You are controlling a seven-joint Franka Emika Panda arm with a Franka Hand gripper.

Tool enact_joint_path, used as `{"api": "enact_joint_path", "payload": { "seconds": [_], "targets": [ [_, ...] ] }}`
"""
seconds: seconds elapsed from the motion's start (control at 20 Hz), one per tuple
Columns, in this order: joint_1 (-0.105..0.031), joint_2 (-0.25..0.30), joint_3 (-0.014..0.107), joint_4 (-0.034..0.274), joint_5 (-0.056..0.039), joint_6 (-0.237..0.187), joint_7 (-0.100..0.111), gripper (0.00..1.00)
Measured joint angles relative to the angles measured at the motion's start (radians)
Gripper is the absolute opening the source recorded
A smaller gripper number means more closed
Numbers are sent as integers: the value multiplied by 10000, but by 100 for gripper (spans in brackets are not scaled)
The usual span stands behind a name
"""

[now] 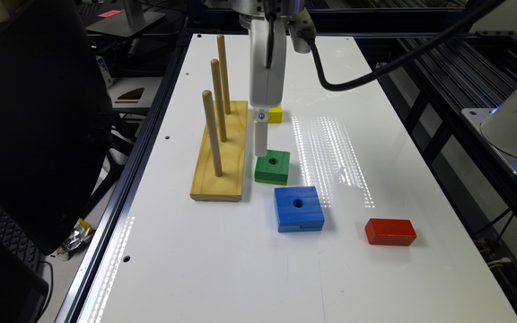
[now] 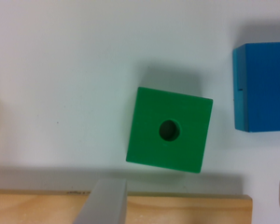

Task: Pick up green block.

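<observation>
1. We had the gripper parked right above the green block, centre of the exterior view.
2. Couldn't tell if its fingers were spread.
3. Block sat flat on the table, so grabbing and lifting remained.

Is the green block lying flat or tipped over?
Flat. The green block rests on the white table, its round hole facing straight up.

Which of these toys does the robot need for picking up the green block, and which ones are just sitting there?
Needed for the job:
- green block
- gripper

Just lying about:
- blue block
- red block
- yellow block
- wooden peg stand
</observation>
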Motion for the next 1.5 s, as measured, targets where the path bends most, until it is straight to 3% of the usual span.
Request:
{"api": "enact_joint_path", "payload": {
  "seconds": [0.45,0.8,1.25,1.5],
  "targets": [
    [-2,255,0,16,-1,187,0,100],
    [-5,854,-4,22,-17,838,0,100],
    [-6,1008,-16,28,-19,929,0,100],
    [-19,1129,-101,28,-59,981,-1,100]
  ]
}}
